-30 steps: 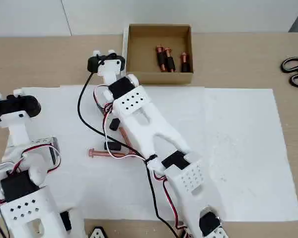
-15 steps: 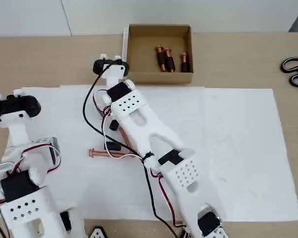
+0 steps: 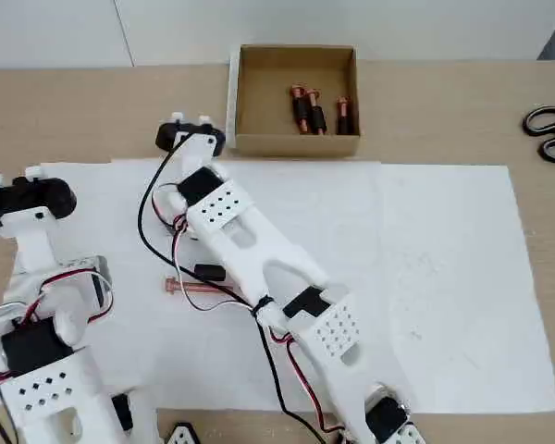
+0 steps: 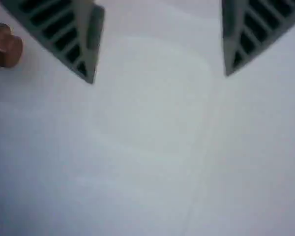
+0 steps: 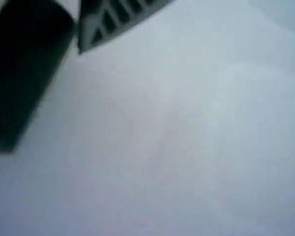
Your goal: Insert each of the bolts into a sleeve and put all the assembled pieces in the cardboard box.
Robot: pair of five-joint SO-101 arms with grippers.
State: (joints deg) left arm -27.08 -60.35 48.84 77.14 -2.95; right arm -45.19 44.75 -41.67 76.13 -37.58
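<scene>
— Where are the loose parts?
— One bolt (image 3: 203, 288) lies on the white paper (image 3: 444, 277), in its left half, midway between the far and near edges. Its shaft runs under the right arm (image 3: 231, 208). A black sleeve (image 3: 208, 271) lies just beside it on the far side.
— And the cardboard box (image 3: 296, 145)?
— Just beyond the paper's far edge, with three assembled pieces (image 3: 314, 111) inside, toward its right wall.
— The tools?
— The left gripper (image 4: 160, 76) hangs over the paper, jaws wide apart with nothing between them. A copper bolt head (image 4: 5, 46) shows just outside one. The right gripper (image 5: 88, 29) is low over the paper beside a black shape (image 5: 19, 73). Apart or together, I cannot tell.
</scene>
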